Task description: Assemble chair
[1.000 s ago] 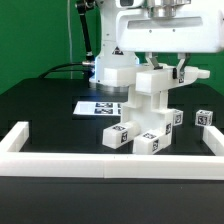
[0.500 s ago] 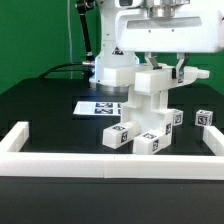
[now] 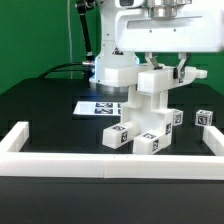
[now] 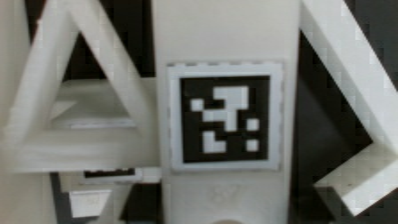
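Nearest you, a white border rail (image 3: 100,165) is running across the front of the black table (image 3: 40,110) and turning back at both ends.

Just beyond it, the chair (image 3: 148,105) is standing partly built at mid-table, slightly toward the exterior view's right. You are looking at stacked white blocks, with tagged pieces at the foot resting on the table and a taller upright section rising above them.

A loose tagged block (image 3: 205,118) is lying apart from it, further toward the exterior view's right. Behind the chair, on the exterior view's left, the marker board (image 3: 88,105) is lying flat.

The gripper (image 3: 165,68) is hanging directly over the chair's top, its jaws pressed in on the upper level piece and pinching it. The wrist view is bearing this out: a white bar (image 4: 222,40) carrying a black-and-white tag (image 4: 226,110) is filling the middle of that view.

Farthest back, the arm's white base (image 3: 112,70) is sitting on the table.
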Robot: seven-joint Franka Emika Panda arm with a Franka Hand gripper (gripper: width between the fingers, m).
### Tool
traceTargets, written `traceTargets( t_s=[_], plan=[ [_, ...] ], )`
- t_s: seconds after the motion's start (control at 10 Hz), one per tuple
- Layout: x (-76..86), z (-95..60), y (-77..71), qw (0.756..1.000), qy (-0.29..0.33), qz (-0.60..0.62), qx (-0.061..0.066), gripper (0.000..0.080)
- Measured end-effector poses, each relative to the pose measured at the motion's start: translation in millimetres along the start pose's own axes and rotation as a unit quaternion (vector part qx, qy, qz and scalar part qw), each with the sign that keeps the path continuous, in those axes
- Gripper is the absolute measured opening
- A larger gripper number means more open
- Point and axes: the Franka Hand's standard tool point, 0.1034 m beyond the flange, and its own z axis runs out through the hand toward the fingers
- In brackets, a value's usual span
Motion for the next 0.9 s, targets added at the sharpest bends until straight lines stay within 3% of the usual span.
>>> traceTargets(
  t_s=[0.9],
  plan=[
    [-6.1,-0.2,-1.8,1.0,0.001,-0.007,0.003,0.0291]
  ],
)
